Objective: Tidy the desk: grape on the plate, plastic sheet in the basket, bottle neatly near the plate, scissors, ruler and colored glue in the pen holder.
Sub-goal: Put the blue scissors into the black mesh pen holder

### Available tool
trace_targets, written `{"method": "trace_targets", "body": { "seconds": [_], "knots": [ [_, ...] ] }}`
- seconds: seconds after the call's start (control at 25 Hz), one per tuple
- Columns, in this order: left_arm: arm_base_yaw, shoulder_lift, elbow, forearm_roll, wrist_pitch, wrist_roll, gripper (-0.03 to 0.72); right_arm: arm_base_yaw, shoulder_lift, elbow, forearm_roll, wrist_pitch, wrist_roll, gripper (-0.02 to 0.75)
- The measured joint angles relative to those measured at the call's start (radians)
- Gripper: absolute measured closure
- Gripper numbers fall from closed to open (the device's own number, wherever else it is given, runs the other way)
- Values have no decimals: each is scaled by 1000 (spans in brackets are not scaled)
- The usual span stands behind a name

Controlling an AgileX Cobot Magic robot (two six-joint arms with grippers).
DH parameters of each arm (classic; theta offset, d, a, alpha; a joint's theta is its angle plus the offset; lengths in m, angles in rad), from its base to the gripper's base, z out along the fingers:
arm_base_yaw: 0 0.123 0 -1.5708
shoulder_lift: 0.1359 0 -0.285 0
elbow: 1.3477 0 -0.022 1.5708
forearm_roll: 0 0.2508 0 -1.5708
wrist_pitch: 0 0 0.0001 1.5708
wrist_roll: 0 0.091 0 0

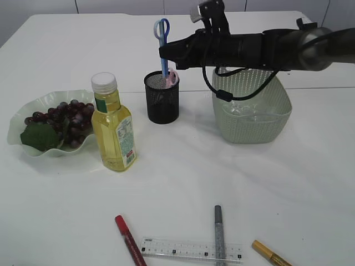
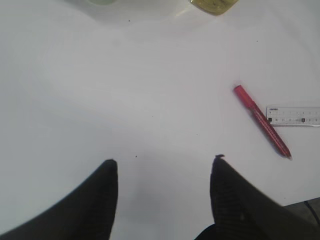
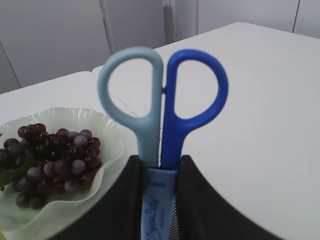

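- The right gripper (image 3: 159,172) clamps narrowly on the scissors (image 1: 162,41) just below the handles, holding them upright, blades down, inside the black mesh pen holder (image 1: 162,98) at mid-table. The grip looks set for a straight drop into the cup.
- A pink item (image 1: 172,77) leans at the pen holder's rim beside the blades; what it is cannot be told.
- The grapes (image 1: 61,119) lie on the pale green plate (image 1: 33,105) at the far left, leaf alongside, a step that appears done.
- The bottle (image 1: 113,126) of yellow liquid stands upright just right of the plate, apparently already in its place.
- The green basket (image 1: 252,119) sits to the right of the pen holder, behind the reaching arm; something clear seems to lie inside.
- The left gripper (image 2: 162,200) hovers wide and empty over bare table (image 2: 125,90) near the front, with the red glue pen (image 2: 262,121) and ruler (image 2: 293,115) off to its right.
- At the near edge, the ruler lies flat among the red pen, a grey pen (image 1: 218,230) lying across it, and a gold pen (image 1: 270,254), all yet to be collected.
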State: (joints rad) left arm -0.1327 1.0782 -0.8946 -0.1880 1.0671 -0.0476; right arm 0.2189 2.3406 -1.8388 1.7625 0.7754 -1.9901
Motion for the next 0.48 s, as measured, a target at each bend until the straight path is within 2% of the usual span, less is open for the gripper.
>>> {"method": "trace_targets", "body": {
  "seconds": [0.32,0.48],
  "knots": [
    [0,0,0,7,0,0,255,0,51,-14,8,18,-37,622],
    [0,0,0,7,0,0,255,0,51,-16,8,21,-38,591]
  ]
}}
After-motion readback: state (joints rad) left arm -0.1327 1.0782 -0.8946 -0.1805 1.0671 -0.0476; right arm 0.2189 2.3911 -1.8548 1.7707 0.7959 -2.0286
